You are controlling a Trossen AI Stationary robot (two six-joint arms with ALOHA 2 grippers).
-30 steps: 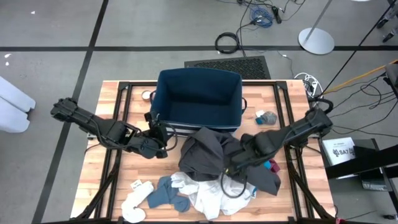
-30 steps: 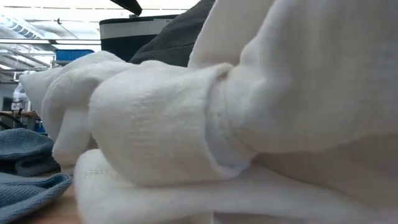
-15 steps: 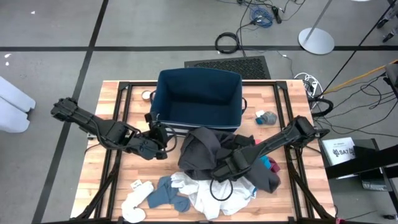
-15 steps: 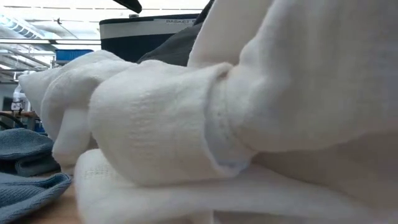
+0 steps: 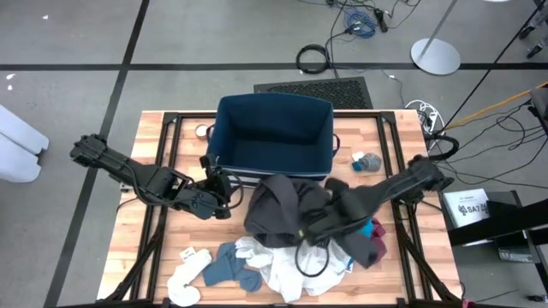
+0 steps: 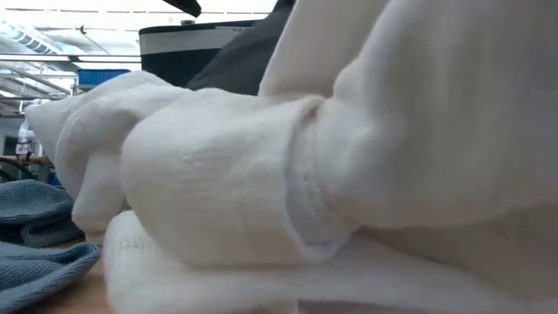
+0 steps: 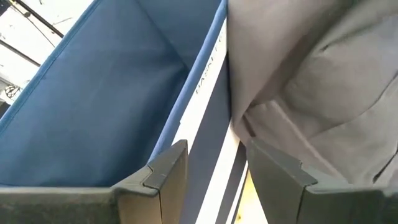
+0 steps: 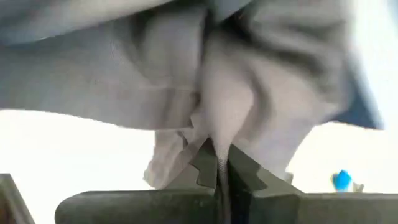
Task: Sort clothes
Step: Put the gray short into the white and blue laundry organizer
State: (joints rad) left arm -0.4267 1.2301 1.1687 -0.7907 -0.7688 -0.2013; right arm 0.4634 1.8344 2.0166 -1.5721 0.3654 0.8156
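Retracted right end effector (image 8: 217,163), pinching grey garment (image 8: 236,93)

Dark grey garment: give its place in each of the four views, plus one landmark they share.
High view: dark grey garment heaped mid-table, just in front of the navy bin, pinched by the right hand.
Low view: a dark sliver at top centre, behind the white garment.
Left wrist view: fills the right side.
Right wrist view: fills the upper frame.
Shared landmark: the navy bin, just a corner in the right wrist view.
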